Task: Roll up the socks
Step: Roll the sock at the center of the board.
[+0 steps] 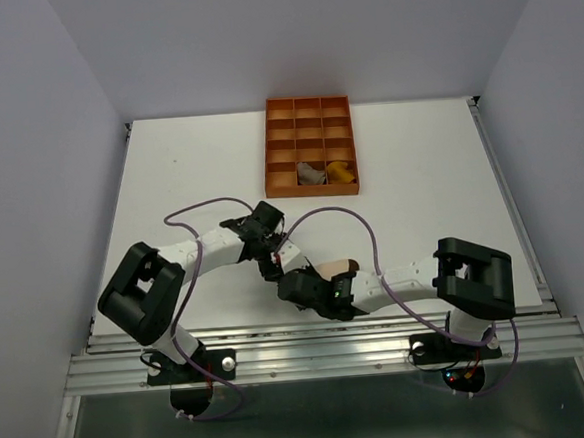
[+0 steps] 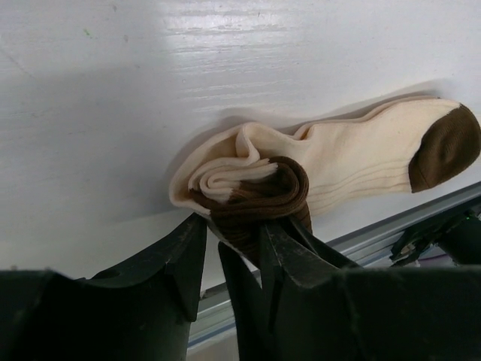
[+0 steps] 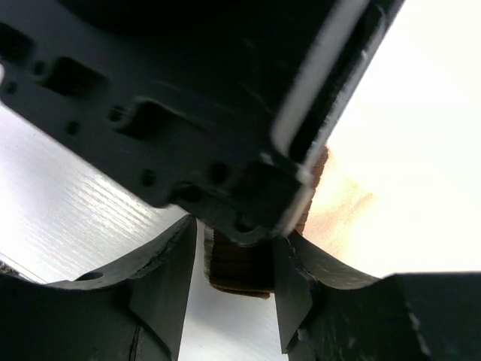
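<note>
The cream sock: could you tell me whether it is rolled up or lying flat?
Partly rolled: the cream sock has one end coiled, the brown toe end flat on the table.

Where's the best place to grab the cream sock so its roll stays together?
Pinch the rolled brown-banded end of the cream sock across its coil, coming from the table's near edge. The layers stack there, so squeezing holds them; the flat toe trails away loose.

Bright light; right wrist view overexposed, blurred.
</note>
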